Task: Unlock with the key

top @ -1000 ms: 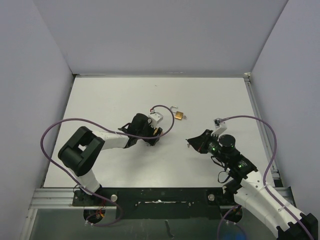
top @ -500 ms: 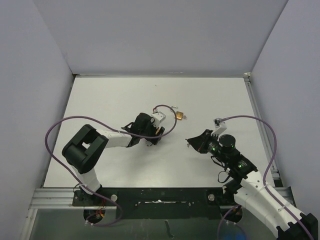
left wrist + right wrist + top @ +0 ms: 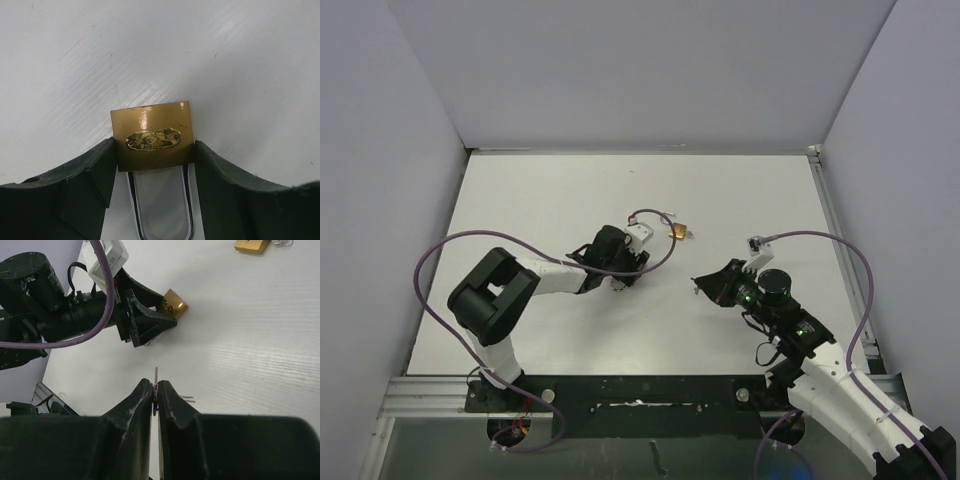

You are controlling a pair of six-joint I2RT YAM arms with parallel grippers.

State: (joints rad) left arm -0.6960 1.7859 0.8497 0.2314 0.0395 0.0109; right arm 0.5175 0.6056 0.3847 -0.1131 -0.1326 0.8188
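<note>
A brass padlock (image 3: 152,134) lies flat on the white table with its steel shackle (image 3: 161,210) pointing back toward the left wrist camera. My left gripper (image 3: 155,146) is closed on it, one black finger against each side of the body. In the right wrist view the same padlock (image 3: 173,304) pokes out of the left gripper (image 3: 150,322). My right gripper (image 3: 155,385) is shut on the key (image 3: 156,374), whose thin blade sticks out past the fingertips toward the padlock, a short way off. In the top view the right gripper (image 3: 701,284) faces the left gripper (image 3: 632,268).
A second brass padlock (image 3: 678,231) with a small ring lies on the table just beyond the left gripper, also in the right wrist view as the second padlock (image 3: 252,245). A purple cable (image 3: 655,225) loops over the left wrist. Grey walls enclose the table (image 3: 540,200).
The left gripper has edged a little forward and its fingers have narrowed onto the padlock's sides. The right arm and its key have not moved.
</note>
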